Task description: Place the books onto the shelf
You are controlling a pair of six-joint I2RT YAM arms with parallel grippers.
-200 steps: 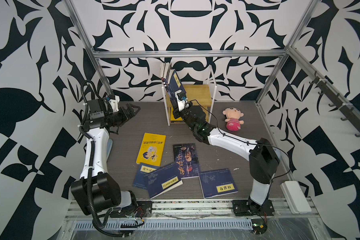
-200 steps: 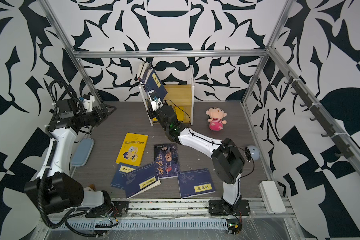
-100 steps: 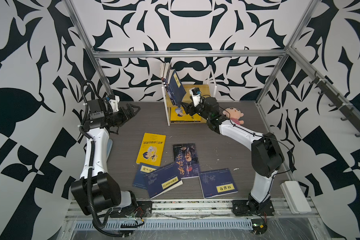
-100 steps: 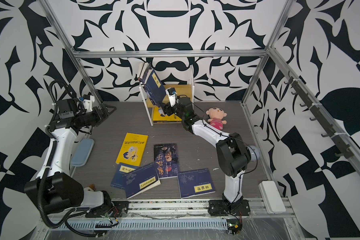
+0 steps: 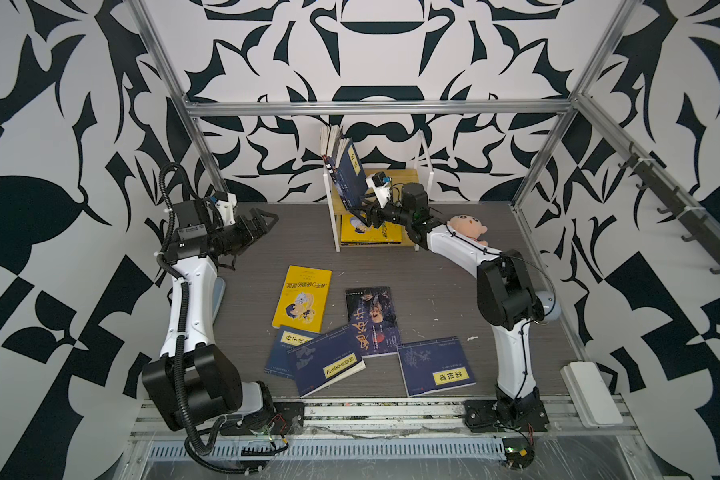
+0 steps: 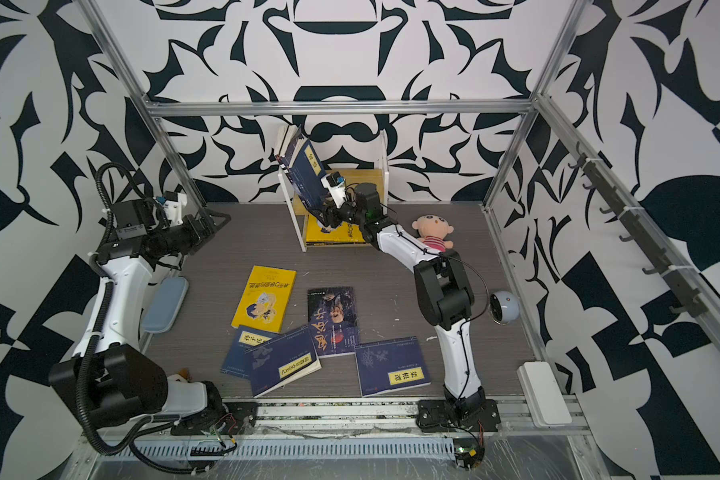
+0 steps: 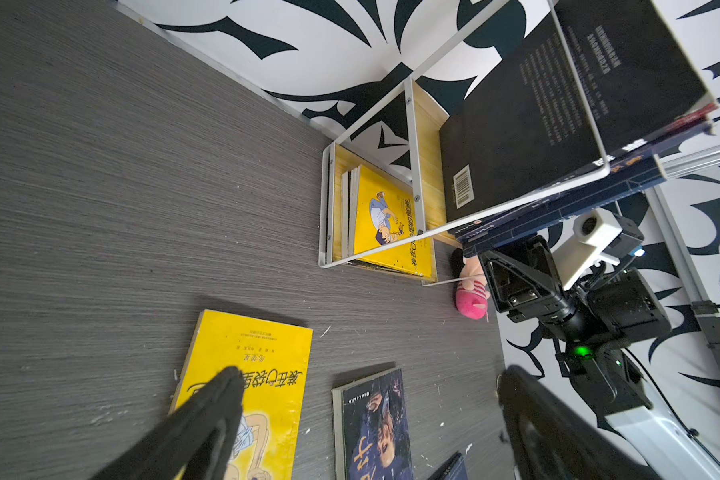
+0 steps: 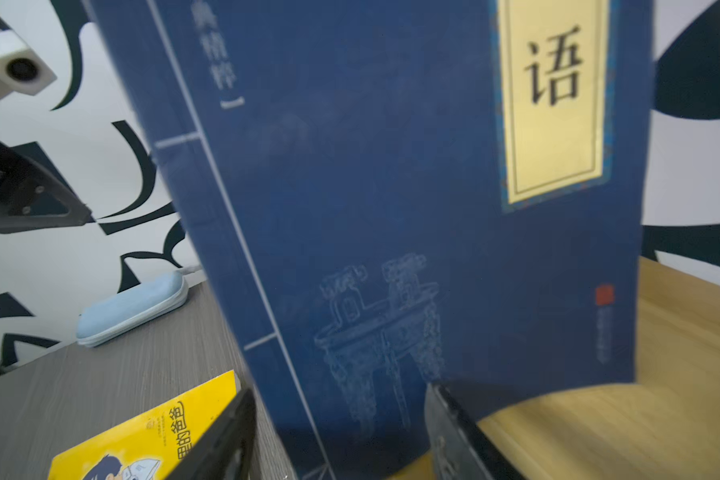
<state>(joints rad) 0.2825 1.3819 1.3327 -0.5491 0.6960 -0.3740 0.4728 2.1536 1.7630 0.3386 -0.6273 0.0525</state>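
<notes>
The shelf (image 5: 404, 176) stands at the back wall, a yellow book (image 5: 371, 232) flat on its lower tier. A navy book (image 5: 350, 174) with a yellow label leans left on the upper tier against other books (image 5: 329, 145). My right gripper (image 5: 364, 210) is at that book's lower end; in the right wrist view its jaws (image 8: 337, 399) stand open, straddling the cover (image 8: 391, 208) with nothing clamped. On the table lie a yellow book (image 5: 303, 298), a dark book (image 5: 373, 321) and three navy books (image 5: 327, 361). My left gripper (image 5: 262, 220) hovers open and empty at the left.
A pink plush doll (image 5: 468, 226) lies right of the shelf, close behind my right forearm. A light blue pouch (image 6: 165, 303) lies by the left arm. A round white device (image 6: 504, 307) and a white box (image 5: 591, 392) sit along the right edge.
My right wrist turned and came lower at the front of the shelf and its jaws widened. The navy book stays leaning on the upper tier. The left arm has not moved.
</notes>
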